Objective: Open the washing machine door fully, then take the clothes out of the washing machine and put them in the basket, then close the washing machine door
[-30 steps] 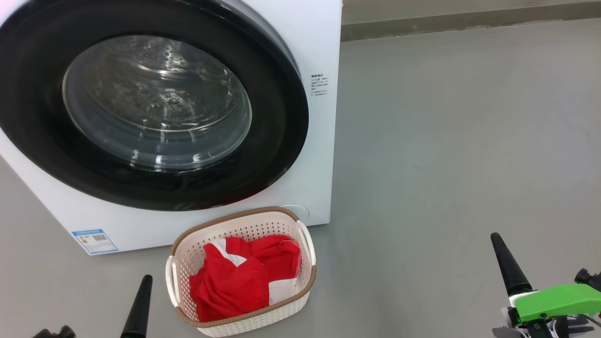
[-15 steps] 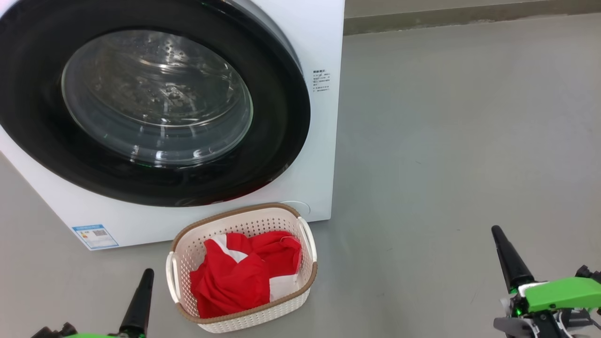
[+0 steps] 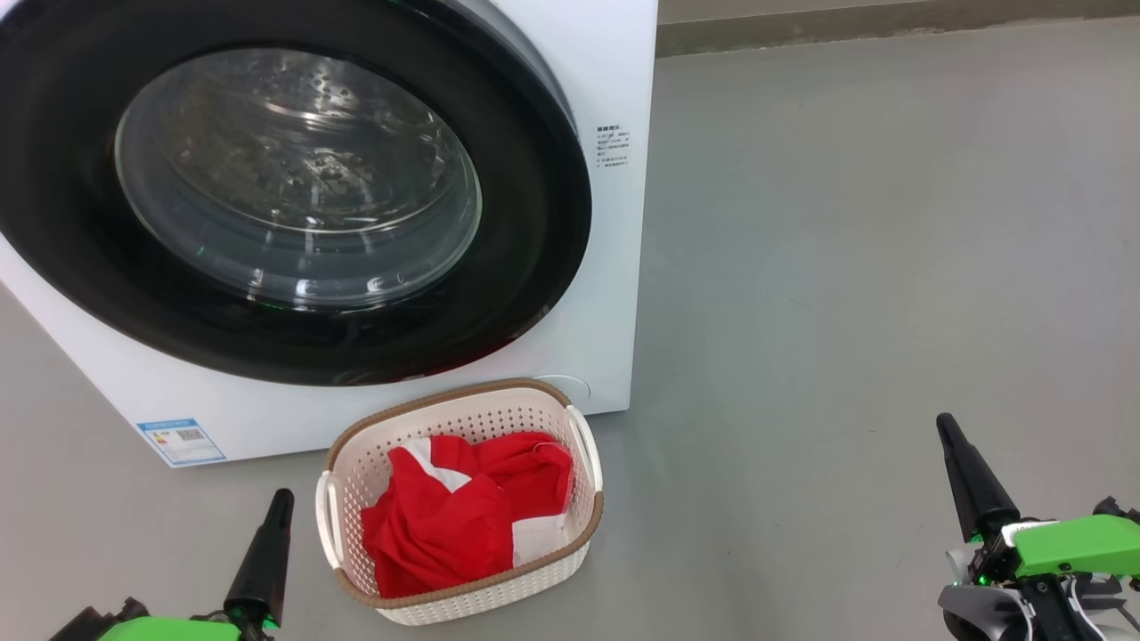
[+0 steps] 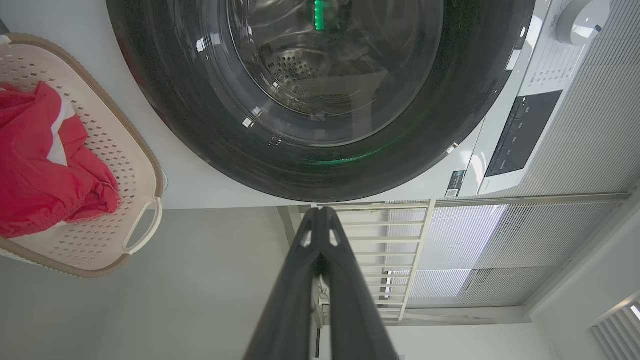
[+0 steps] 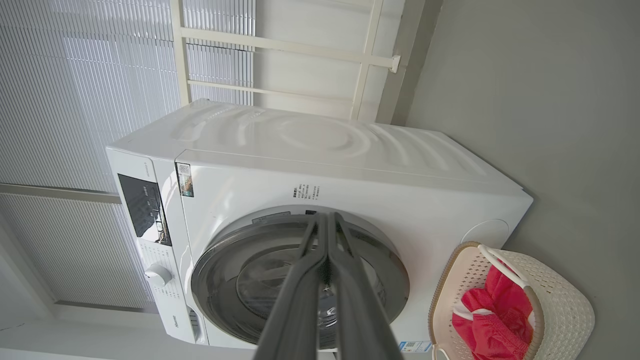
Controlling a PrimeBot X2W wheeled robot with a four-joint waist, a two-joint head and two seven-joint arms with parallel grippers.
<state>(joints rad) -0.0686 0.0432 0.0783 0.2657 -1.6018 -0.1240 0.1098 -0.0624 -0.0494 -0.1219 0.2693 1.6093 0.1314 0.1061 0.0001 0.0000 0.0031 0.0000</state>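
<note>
The white washing machine point(image 3: 614, 294) fills the upper left of the head view, its black-rimmed glass door point(image 3: 294, 187) lying shut against the front. On the floor before it stands the cream basket point(image 3: 583, 499) holding the red and white clothes point(image 3: 454, 521). My left gripper point(image 3: 276, 507) is shut and empty, just left of the basket. Far to the right, my right gripper point(image 3: 948, 432) is shut and empty. In the left wrist view the left gripper point(image 4: 319, 212) points at the door point(image 4: 320, 165). In the right wrist view the right gripper point(image 5: 326, 217) lines up with the door point(image 5: 390, 280), beside the basket point(image 5: 565, 305).
Grey floor point(image 3: 846, 267) stretches out right of the machine to a wall skirting point(image 3: 891, 36) at the back. The machine's control panel and dial point(image 5: 157, 275) sit beside the door. White rails and ribbed wall panels point(image 4: 450, 240) stand behind.
The whole head picture has shifted a little, so the camera moved. Both grippers have risen slightly in the picture, with more green casing showing. The door stays shut and the clothes lie still.
</note>
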